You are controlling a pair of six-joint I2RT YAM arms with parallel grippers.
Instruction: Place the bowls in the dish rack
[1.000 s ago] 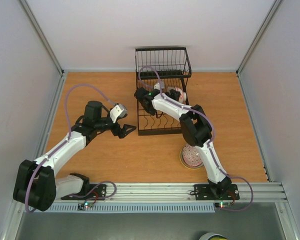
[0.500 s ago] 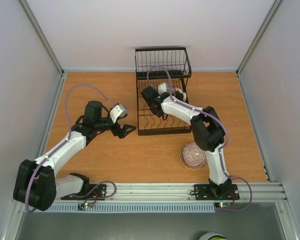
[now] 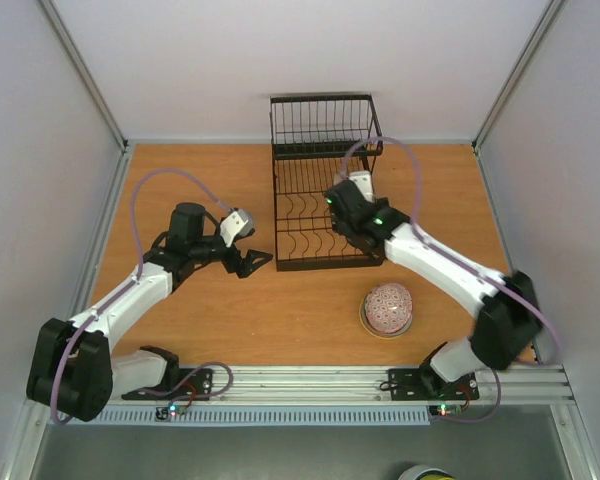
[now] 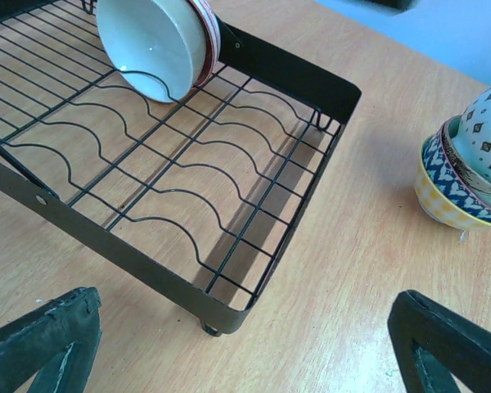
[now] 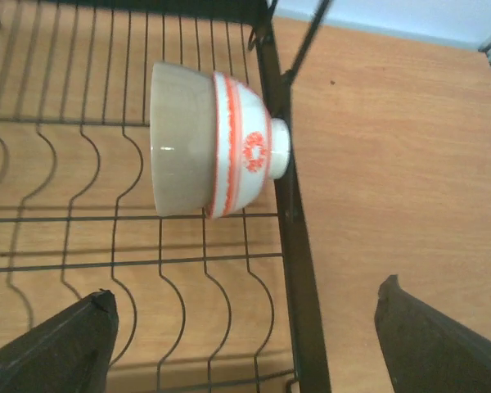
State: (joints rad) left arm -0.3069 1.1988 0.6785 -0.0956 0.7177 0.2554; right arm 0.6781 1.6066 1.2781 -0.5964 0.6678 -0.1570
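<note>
Top view: you have the dish rack standing at the upper centre of the wooden table, with its taller basket section at the top end.

The right gripper sits over the rack's right edge. In the right wrist view its fingers are spread wide at the lower corners with nothing between them, so log it as open and empty.

One bowl in the rack, with a plain cream one nested in it, is white outside, with red-orange bands and a motif. It lies on its side among the dividers, foot against the rack's right-hand rail, mouth toward the left of that frame. The left wrist view shows the same bowl at upper left, tipped on edge, the plain bowl's inside facing the camera.

The left gripper is low over the table, just left of the rack's lower left corner and apart from it. Its fingers stand wide apart at the bottom corners of the left wrist view, holding nothing.

The stack of bowls rests on the table at lower right of the top view, below the rack and apart from it. A pink-patterned bowl sits upright on a yellowish one. In the left wrist view the stack is at the right edge, and you can make out a blue-patterned bowl between those two. Neither gripper touches it.
</note>
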